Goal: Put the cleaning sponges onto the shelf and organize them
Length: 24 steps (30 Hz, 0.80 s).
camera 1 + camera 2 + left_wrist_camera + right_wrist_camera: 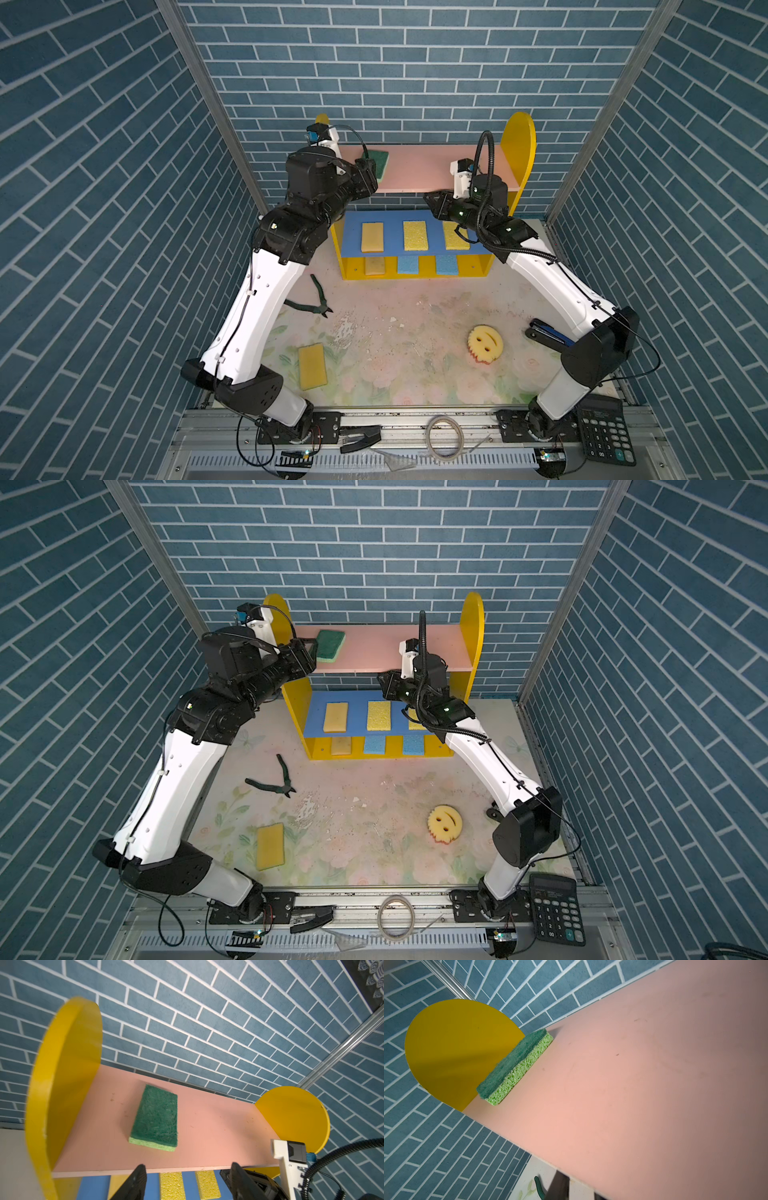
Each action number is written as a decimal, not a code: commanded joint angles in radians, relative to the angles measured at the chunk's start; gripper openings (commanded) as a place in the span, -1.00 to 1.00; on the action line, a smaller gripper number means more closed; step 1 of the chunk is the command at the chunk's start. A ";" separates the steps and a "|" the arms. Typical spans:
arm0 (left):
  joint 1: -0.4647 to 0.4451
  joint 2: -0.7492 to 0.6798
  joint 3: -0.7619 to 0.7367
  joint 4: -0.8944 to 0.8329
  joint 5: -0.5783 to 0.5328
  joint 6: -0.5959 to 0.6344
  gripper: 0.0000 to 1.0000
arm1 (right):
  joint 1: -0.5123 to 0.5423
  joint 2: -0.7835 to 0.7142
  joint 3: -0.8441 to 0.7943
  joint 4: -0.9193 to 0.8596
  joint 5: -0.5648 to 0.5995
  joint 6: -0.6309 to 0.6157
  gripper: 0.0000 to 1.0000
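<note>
The shelf (519, 141) stood at the far edge of the desk (395, 365), against the brick-patterned wall. On its pink top board (424, 166) a green-topped sponge (379, 160) lay flat near the left end, close to the left side panel but clear of it in the left wrist view. The left hand (187, 1167) hung at the near edge of that board. Its fingers (138, 1176) were apart with nothing between them, and the sponge lay free just beyond. In both top views the left arm's wrist covered much of the shelf's left side.

Three sponges lay in a row on the blue middle board (353, 228): a tan sponge (372, 237), a yellow sponge (415, 235) and a third sponge (455, 237) partly hidden by the right arm. On the yellow base (473, 272) only the near ends showed of a worn tan pad (375, 266) and two light blue pads (407, 264).

The right hand (432, 203) sat below the near edge of the pink board, towards the right. Its fingers were slightly apart.

Loose on the desk were a flat yellow pad (312, 365) near left and a smiley sponge (485, 340) near right, well apart. Pliers (316, 301) lay beside the left arm. A blue and black stapler was partly hidden behind the right arm. A calculator (606, 432) lay at the near right corner.
</note>
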 commanded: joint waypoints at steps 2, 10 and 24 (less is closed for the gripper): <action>0.007 0.095 0.098 -0.108 -0.056 0.097 0.27 | -0.007 -0.002 -0.003 0.023 0.004 0.023 -0.56; 0.029 0.250 0.260 -0.177 -0.021 0.109 0.41 | -0.007 0.007 0.009 0.011 -0.001 0.017 -0.56; 0.091 0.377 0.419 -0.258 0.053 0.027 0.48 | -0.007 0.001 0.009 0.000 0.009 -0.002 -0.56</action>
